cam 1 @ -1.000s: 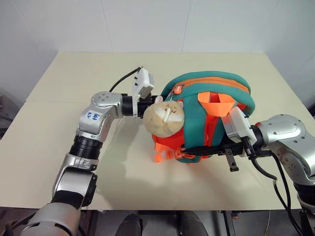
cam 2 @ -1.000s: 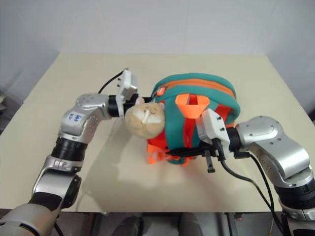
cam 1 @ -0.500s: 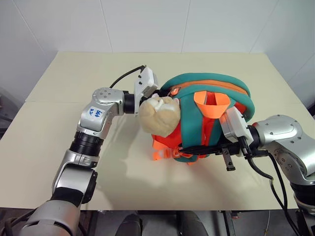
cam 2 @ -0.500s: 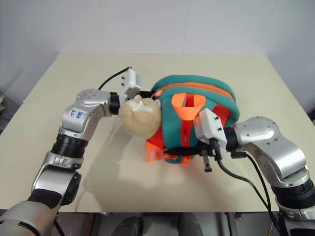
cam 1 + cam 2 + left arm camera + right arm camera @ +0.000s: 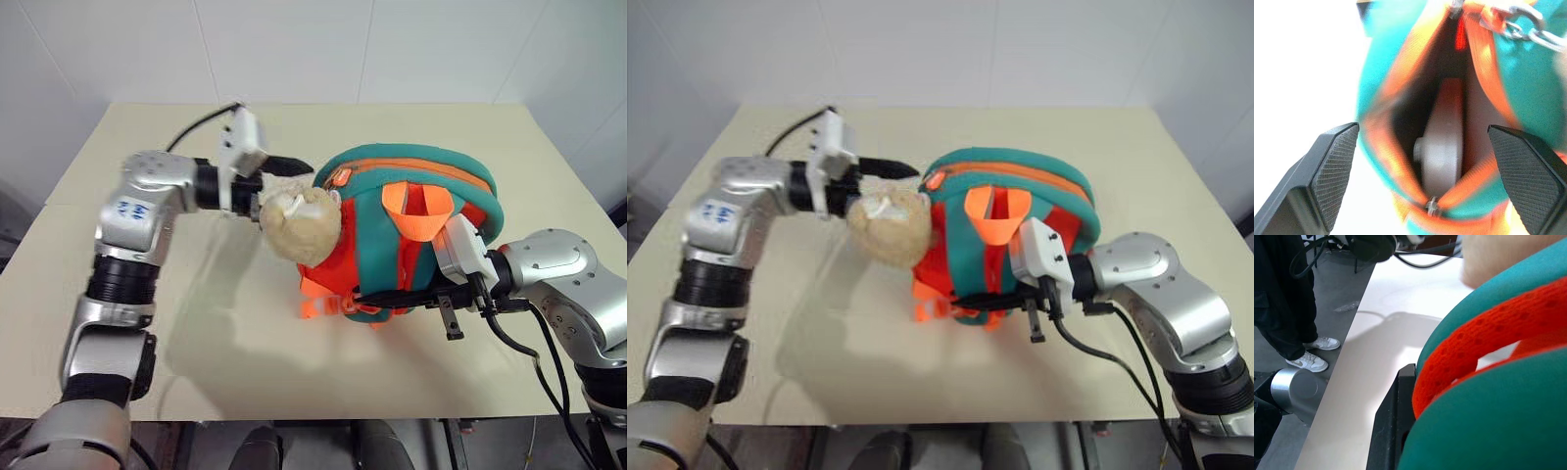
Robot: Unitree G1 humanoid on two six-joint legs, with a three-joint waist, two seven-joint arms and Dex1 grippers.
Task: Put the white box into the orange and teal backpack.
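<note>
Left fingers (image 5: 1334,178) withdrawn, spread, white box (image 5: 1444,147) edge-on inside orange and teal backpack (image 5: 431,211), right fingers pinching strap.

Teal padding and an orange mesh strap of the orange and teal backpack (image 5: 1488,382) crowd the view, pressed against one black finger (image 5: 1393,426) of the right claw. Past them lies the pale table (image 5: 1376,362). A person's dark trouser legs and white sneakers (image 5: 1310,355) stand on the grey floor (image 5: 1347,293) beside it.

The orange and teal backpack (image 5: 411,230) sits upright mid-table (image 5: 294,372), its zipper mouth gaping, a tan plush toy (image 5: 299,223) hanging at its side. The white box (image 5: 1444,137) stands on edge inside the backpack.
</note>
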